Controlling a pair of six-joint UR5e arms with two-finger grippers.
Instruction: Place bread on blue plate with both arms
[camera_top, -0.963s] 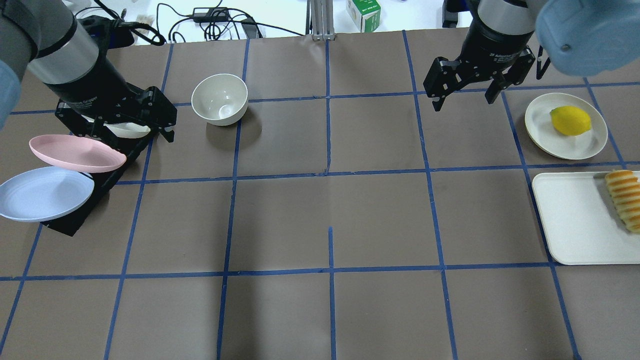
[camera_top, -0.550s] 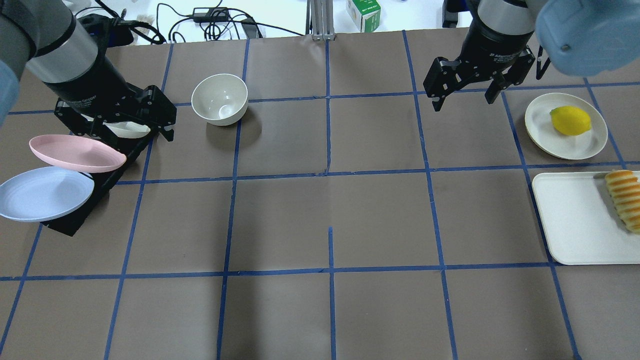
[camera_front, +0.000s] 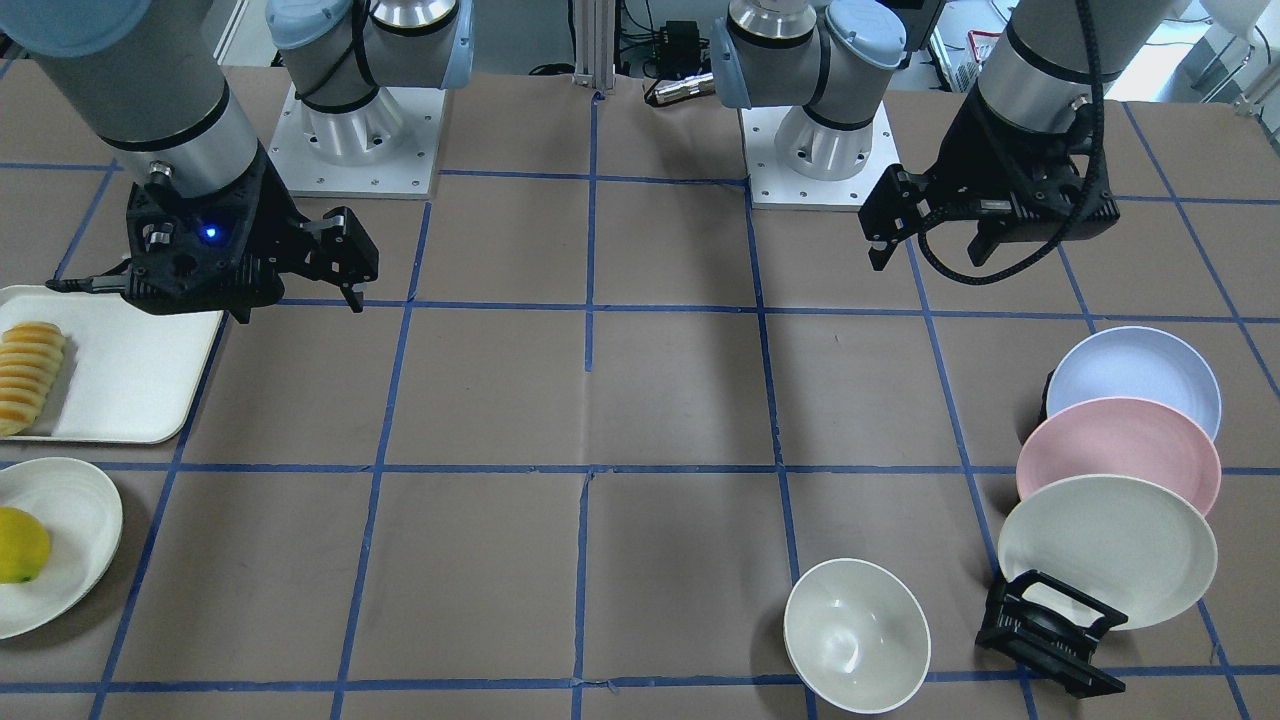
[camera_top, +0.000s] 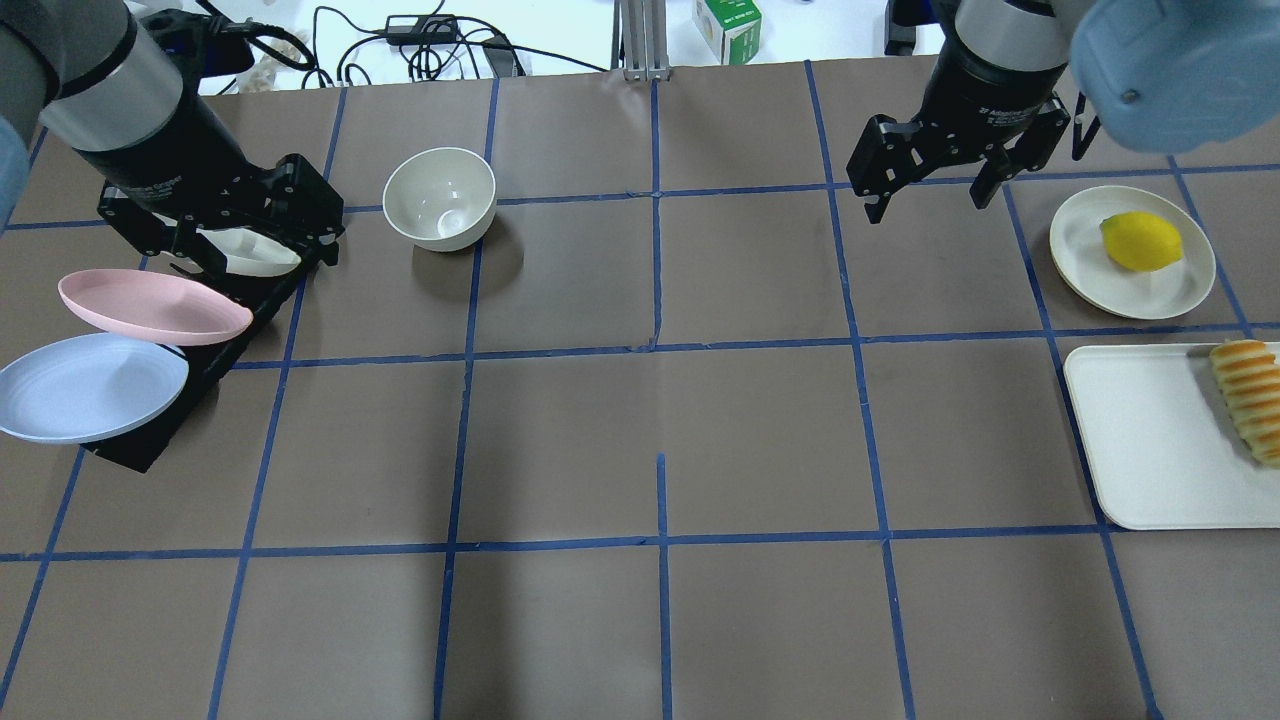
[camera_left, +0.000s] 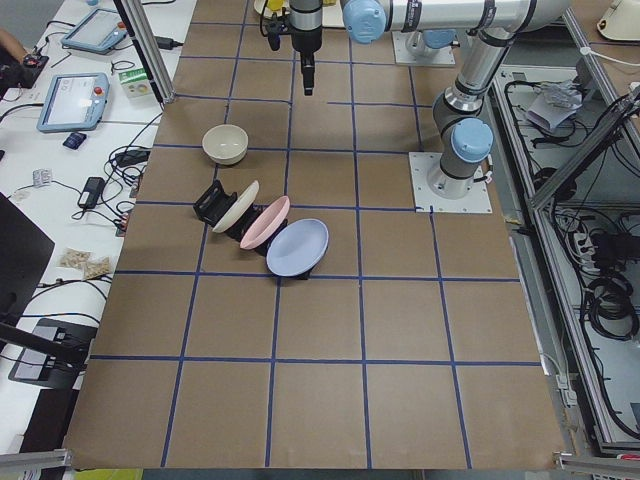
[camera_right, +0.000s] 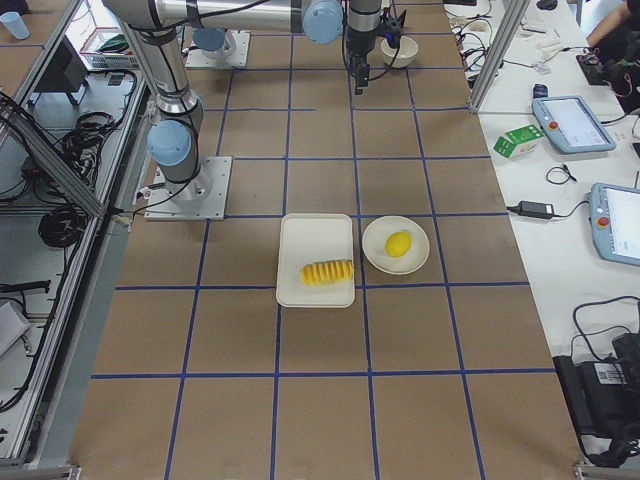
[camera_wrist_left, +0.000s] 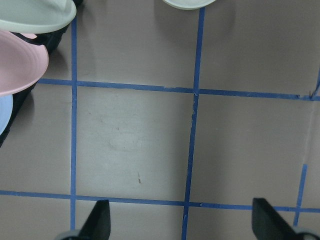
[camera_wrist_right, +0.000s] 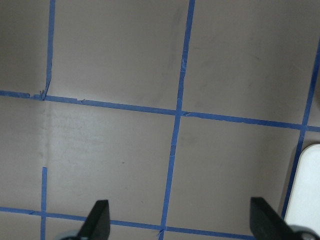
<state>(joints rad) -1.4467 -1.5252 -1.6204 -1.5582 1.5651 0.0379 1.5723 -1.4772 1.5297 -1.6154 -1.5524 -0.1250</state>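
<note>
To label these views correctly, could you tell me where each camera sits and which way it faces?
Front-facing: across the table, facing the robot; both bases, left gripper on its right.
Overhead: behind the robot, looking forward and down; right gripper at right.
Exterior left: table's end by the blue plate; robot at right.
Exterior right: opposite end, by the bread; robot at left.
Left wrist: looks down; open fingertips, pink plate.
Right wrist: looks down; open fingertips, tray corner.
Front-facing and overhead share the bowl.
</note>
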